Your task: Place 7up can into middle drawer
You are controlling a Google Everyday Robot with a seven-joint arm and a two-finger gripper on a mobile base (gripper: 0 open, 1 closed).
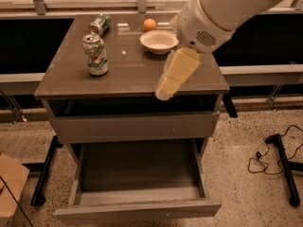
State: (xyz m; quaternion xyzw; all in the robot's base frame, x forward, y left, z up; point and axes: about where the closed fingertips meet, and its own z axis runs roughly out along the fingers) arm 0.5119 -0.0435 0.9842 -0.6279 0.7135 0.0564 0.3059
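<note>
The 7up can (pixel 96 55) stands upright on the left part of the brown cabinet top (pixel 128 74), dented, with a silver top and a white label with green and red marks. The middle drawer (pixel 137 210) is pulled out and shows an empty grey-brown tray. My gripper (pixel 171 79), cream-coloured below a large white arm housing, hangs over the right front part of the cabinet top. It is well to the right of the can and holds nothing that I can see.
A second, mostly green-and-silver can (pixel 99 23) lies on its side at the back left. An orange (pixel 149 24) and a white bowl (pixel 158 40) sit at the back middle. A shut drawer front (pixel 135 126) is above the open one. A cardboard box (pixel 9 183) is at the lower left, and a cable (pixel 260 157) and a black stand (pixel 284 169) are on the floor at the right.
</note>
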